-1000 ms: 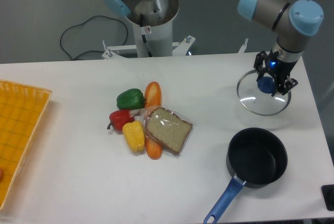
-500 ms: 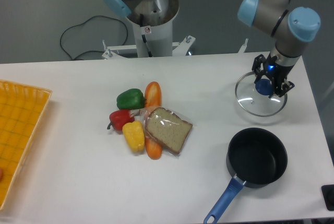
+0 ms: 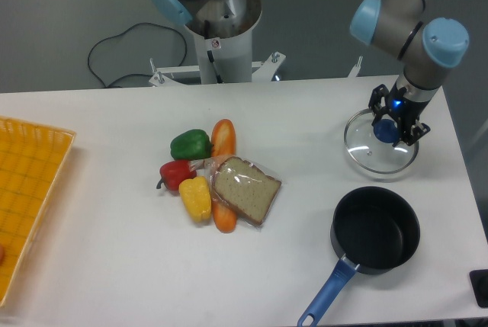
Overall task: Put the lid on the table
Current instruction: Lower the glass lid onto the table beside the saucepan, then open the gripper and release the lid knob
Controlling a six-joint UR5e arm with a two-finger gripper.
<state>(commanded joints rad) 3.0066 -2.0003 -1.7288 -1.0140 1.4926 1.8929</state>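
The lid (image 3: 364, 152) is a clear glass disc with a metal rim and a blue knob (image 3: 386, 132). It sits flat at the far right of the white table (image 3: 114, 220), at or just above the surface. My gripper (image 3: 391, 127) comes down from above with its fingers closed around the blue knob. I cannot tell whether the rim touches the table.
A black saucepan (image 3: 375, 229) with a blue handle stands just in front of the lid. Peppers (image 3: 190, 144), carrots and bagged bread (image 3: 244, 190) lie mid-table. A yellow-orange mesh tray (image 3: 27, 190) is at the left edge. The robot base (image 3: 221, 30) is at the back.
The gripper and the lid have settled a little lower. Nothing else moved.
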